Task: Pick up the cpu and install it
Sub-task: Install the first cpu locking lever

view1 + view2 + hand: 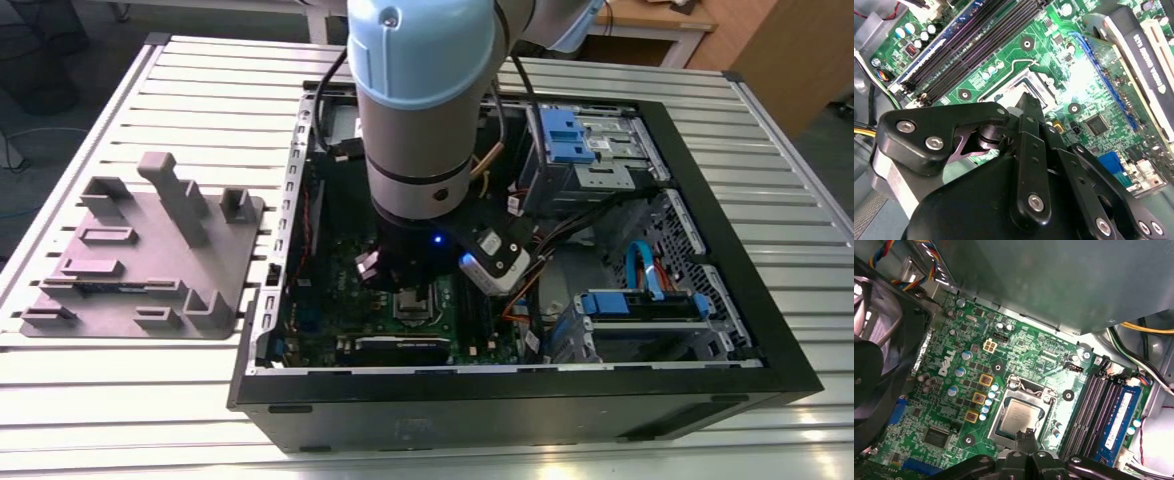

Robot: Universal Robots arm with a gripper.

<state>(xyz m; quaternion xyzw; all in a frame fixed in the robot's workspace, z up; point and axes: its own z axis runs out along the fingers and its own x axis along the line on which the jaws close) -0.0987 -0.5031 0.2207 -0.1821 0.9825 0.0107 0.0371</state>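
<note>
the arm [420, 110] reaches down from the top of the exterior view into an open black pc case [534, 400] lying on a slatted metal table [134, 400]. its gripper [1027, 436] hangs low over the green motherboard [1019, 360], right above the cpu socket.

in the first wrist view the cpu [1020, 416] lies flat inside the socket frame [1004, 402], its silvery-grey top showing, with the black fingertips [1029, 437] right at its 6 o'clock edge. the two fingers stand pressed together with no gap between them and nothing is gripped; whether the tips touch the chip i cannot tell. in the second wrist view the fingertip [1026, 102] overlaps the socket, with the wire retention lever [1021, 62] at about 12 o'clock from it.

from the cpu in the first wrist view, the ram slots [1094, 412] with a blue memory stick [1119, 422] lie at 3 o'clock, a row of gold-framed square components [979, 397] at 9 o'clock, and a black case fan [879, 340] further out at 10 o'clock.

in the exterior view a grey plastic holder tray [140, 260] with raised blocks sits on the table at 9 o'clock from the case, well apart from the gripper. blue drive brackets [567, 135] show at 1 o'clock inside the case.
</note>
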